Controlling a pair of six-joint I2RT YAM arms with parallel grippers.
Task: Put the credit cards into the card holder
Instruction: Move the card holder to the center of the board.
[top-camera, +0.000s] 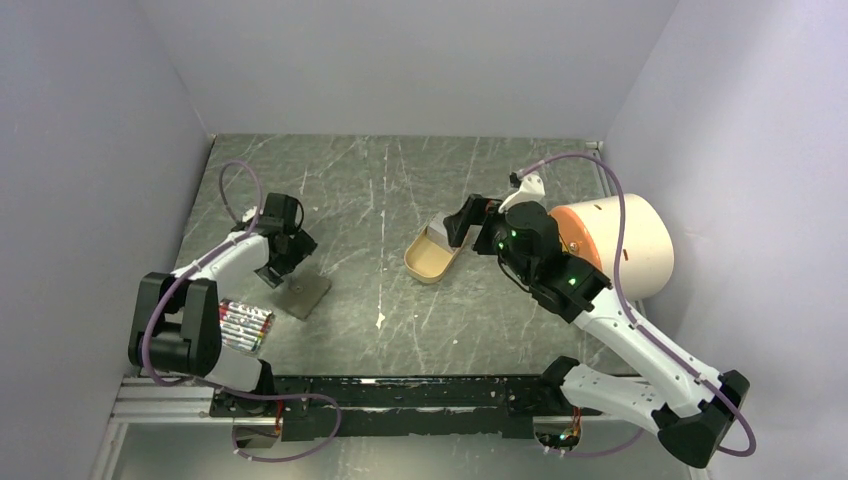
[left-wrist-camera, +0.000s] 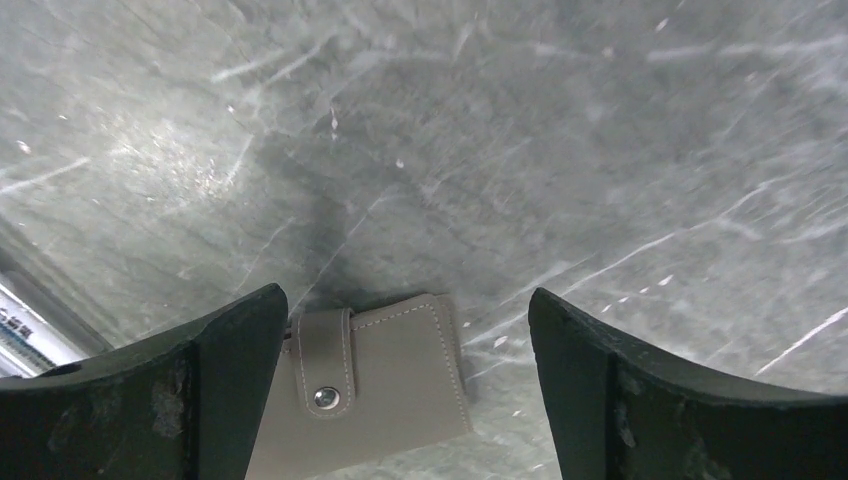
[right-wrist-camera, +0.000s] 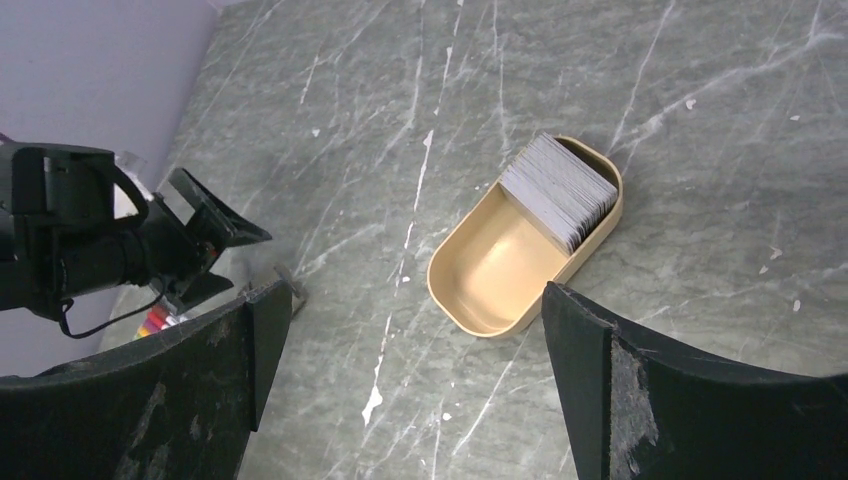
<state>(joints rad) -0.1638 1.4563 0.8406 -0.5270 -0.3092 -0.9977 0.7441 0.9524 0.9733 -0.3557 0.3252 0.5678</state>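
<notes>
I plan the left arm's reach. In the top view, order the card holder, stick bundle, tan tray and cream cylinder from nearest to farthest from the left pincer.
1. card holder, right by the left pincer
2. stick bundle, near-left corner
3. tan tray, centre
4. cream cylinder, far right

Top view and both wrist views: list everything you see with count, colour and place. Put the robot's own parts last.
table: one, dark grey with pale streaks, under everything
card holder: one, grey-olive, closed and flat, left side of the table
credit cards: one stack, number unclear, pale grey, at one end of the tray
tray: one, tan, oval, mid-table
sticks: one bundle, silver with coloured tips, near left edge
cylinder: one, cream with an orange face, on its side at the right
left gripper: one, black, open, over the card holder
right gripper: one, black, open, above the tray
</notes>
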